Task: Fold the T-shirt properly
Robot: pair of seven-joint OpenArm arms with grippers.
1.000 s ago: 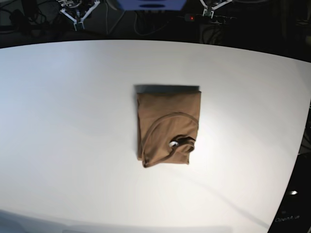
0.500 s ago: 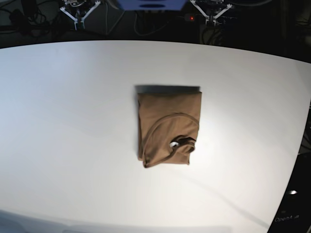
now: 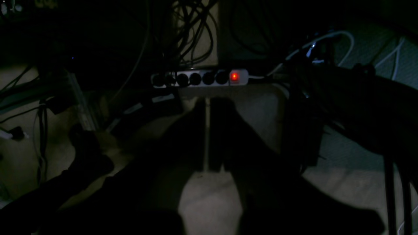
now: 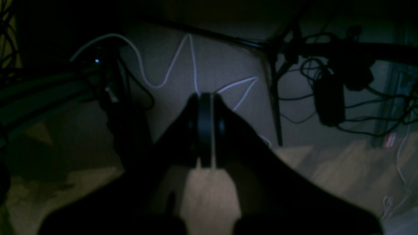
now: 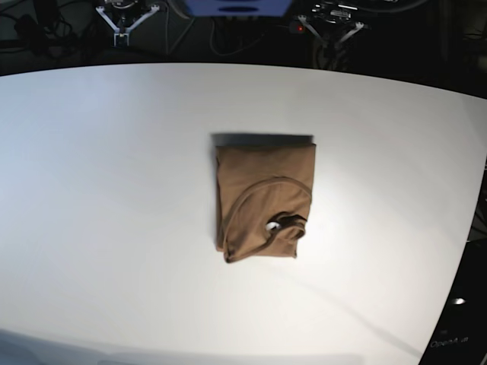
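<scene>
On my left wrist feed the left gripper (image 3: 207, 137) has its jaws pressed together with only a thin slit between them and nothing held; the right gripper (image 4: 205, 130) reads the same, closed on nothing. Both face a dim floor area with loose cables, the left one also a power strip (image 3: 200, 78). The T-shirt (image 5: 263, 200) lies folded into a compact rectangle at mid-worktop (image 5: 106, 190), well apart from both arms.

Only readable text: a faint watermark (image 5: 450, 344) at the bottom right corner of the base view, apparently "OpenA…", rest too small to make out. Shirt (image 5: 262, 201) is plain, no print. Power strip (image 3: 200, 78) shows a red lit switch, no legible label.
</scene>
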